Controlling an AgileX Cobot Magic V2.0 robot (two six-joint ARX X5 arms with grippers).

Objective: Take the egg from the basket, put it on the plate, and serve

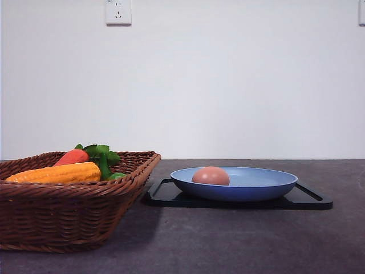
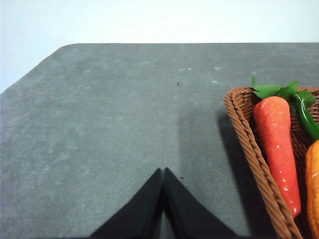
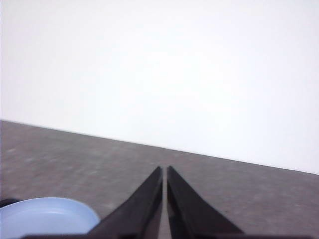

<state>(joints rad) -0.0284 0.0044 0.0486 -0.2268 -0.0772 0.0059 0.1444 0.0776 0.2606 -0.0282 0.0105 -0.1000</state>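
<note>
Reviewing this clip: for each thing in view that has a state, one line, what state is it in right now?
egg: lying in the plate, out of the basket
plate: upright on the black tray, holding the egg
basket: on the table, holding a carrot and corn cob
left gripper: shut, empty
right gripper: shut, empty
</note>
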